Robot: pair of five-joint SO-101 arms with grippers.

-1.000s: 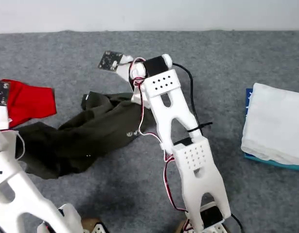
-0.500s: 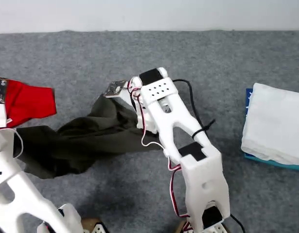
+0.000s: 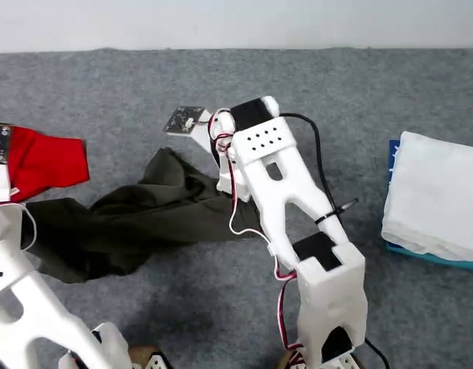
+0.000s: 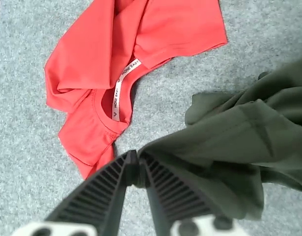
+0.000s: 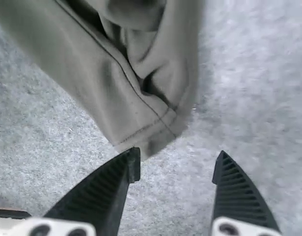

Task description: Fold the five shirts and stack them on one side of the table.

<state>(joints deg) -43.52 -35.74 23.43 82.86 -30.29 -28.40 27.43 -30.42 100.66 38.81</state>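
Note:
A dark olive shirt (image 3: 136, 219) lies crumpled across the left middle of the grey table. In the left wrist view my left gripper (image 4: 137, 169) is shut on an edge of the olive shirt (image 4: 239, 142). A red shirt (image 4: 126, 64) lies loose just beyond it, and in the high view the red shirt (image 3: 44, 163) sits at the far left. My right gripper (image 5: 176, 169) stands open just off the hem of the olive shirt (image 5: 136, 83), with bare carpet between its fingers. In the high view the right arm (image 3: 271, 165) stands over the shirt's right end.
A folded stack (image 3: 436, 196), white on top of teal and blue, rests at the right edge of the table. The left arm (image 3: 13, 284) rises from the near left corner. Grey carpet (image 3: 359, 100) lies bare at the back and between arm and stack.
The right arm dragged the olive shirt's far corner nearer, folding it over, then shifted slightly right. The left arm and the red shirt stayed put.

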